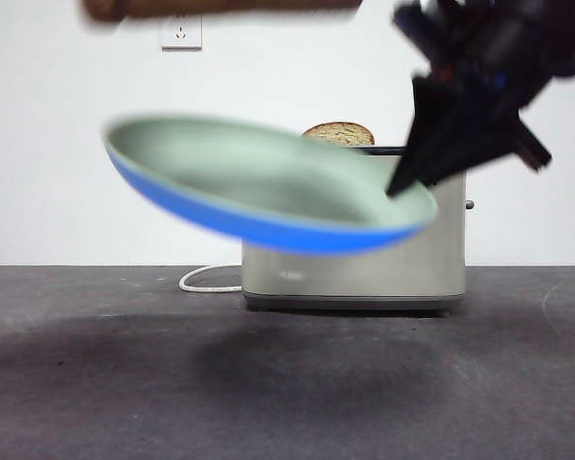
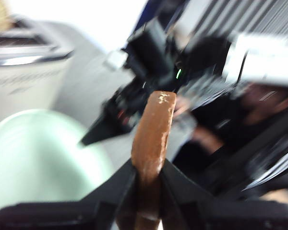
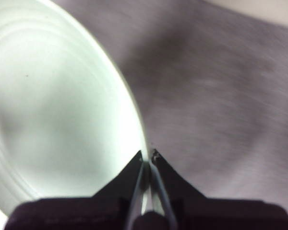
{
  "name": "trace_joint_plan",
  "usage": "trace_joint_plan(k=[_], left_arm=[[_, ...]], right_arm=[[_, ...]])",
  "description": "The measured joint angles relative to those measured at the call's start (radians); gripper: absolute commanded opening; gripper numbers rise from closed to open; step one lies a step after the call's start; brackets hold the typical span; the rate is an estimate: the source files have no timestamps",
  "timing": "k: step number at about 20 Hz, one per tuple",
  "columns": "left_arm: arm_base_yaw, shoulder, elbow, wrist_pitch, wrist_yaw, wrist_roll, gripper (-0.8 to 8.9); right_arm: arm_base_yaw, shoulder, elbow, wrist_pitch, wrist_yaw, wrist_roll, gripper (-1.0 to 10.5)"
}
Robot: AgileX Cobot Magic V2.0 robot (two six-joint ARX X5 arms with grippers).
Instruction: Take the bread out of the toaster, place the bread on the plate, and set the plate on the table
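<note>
My left gripper (image 2: pixel 148 165) is shut on the bread (image 2: pixel 152 129), a brown-crusted slice seen edge-on and held high. In the front view that bread (image 1: pixel 220 8) is only a brown blur at the top edge, above the plate. The pale mint plate (image 1: pixel 259 177) hangs tilted in the air in front of the toaster (image 1: pixel 364 278). My right gripper (image 1: pixel 402 187) is shut on its right rim. The right wrist view shows those jaws (image 3: pixel 148 155) pinching the plate (image 3: pixel 53 110) edge above the table (image 3: pixel 221 96). The plate (image 2: pixel 38 158) lies below the held bread.
A second brown-crusted slice (image 1: pixel 338 133) stands up out of the toaster's slot. A white cord (image 1: pixel 206 280) curls on the table to the left of the toaster. A wall socket (image 1: pixel 181 34) sits on the white wall behind.
</note>
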Motion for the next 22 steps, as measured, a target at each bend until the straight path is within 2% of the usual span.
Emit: trace_joint_plan(k=[2,5,8,14,15,18,19,22], left_arm=[[0.000,0.032,0.000,0.057,0.016,-0.082,-0.08],[0.000,0.108,0.000,0.008,0.018,-0.127,-0.08],[0.000,0.187,0.000,-0.083,0.000,-0.124,-0.08],[0.000,0.291,0.000,-0.166,-0.146,-0.084,0.03],[0.000,0.309,0.000,-0.172,-0.164,-0.081,0.40],[0.001,0.333,0.000,-0.182,-0.173,-0.081,4.10],[0.001,0.333,0.001,-0.182,-0.171,-0.080,4.49],[0.000,0.333,0.010,-0.201,-0.142,-0.079,4.48]], right_arm=[[0.058,-0.053,0.000,0.000,0.038,0.032,-0.2],[0.129,-0.080,0.000,-0.003,0.091,0.064,-0.2],[0.165,-0.085,0.000,-0.010,0.142,0.082,-0.2],[0.198,-0.087,0.000,-0.024,0.154,0.089,-0.2],[0.198,-0.087,0.000,-0.028,0.154,0.089,-0.2],[0.205,-0.087,0.000,-0.046,0.156,0.089,-0.2],[0.207,-0.087,0.000,-0.047,0.155,0.089,-0.2],[0.207,-0.087,0.000,-0.045,0.156,0.093,-0.2]])
